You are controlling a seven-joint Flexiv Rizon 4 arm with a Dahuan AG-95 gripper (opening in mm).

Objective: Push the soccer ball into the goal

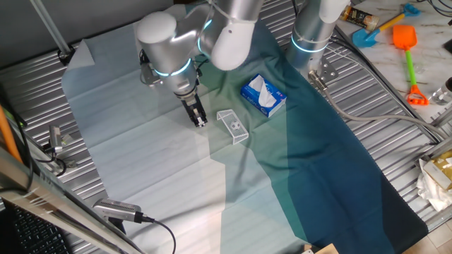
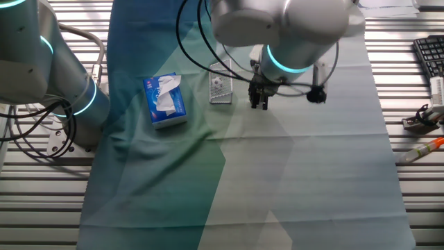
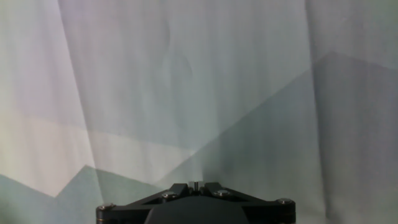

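The goal (image 1: pixel 234 128) is a small white frame with a mesh net on the cloth, next to the blue-and-white tissue box (image 1: pixel 263 97). A tiny white, dark-patched spot inside it looks like the soccer ball (image 1: pixel 235 125). It shows the same way inside the goal (image 2: pixel 220 90) in the other fixed view, as a small speck (image 2: pixel 218 82). My gripper (image 1: pixel 199 120) points down at the cloth just left of the goal, a short gap away, fingers together and empty. In the other fixed view it (image 2: pixel 259 104) stands right of the goal. The hand view shows only my shut fingertips (image 3: pixel 196 185) and bare cloth.
A second robot arm's base (image 1: pixel 313 32) stands behind the tissue box, and also shows in the other fixed view (image 2: pixel 66 80). Plastic toys, among them an orange shovel (image 1: pixel 408 49), lie at the far right. A keyboard (image 2: pixel 430 55) and small devices lie beside the cloth.
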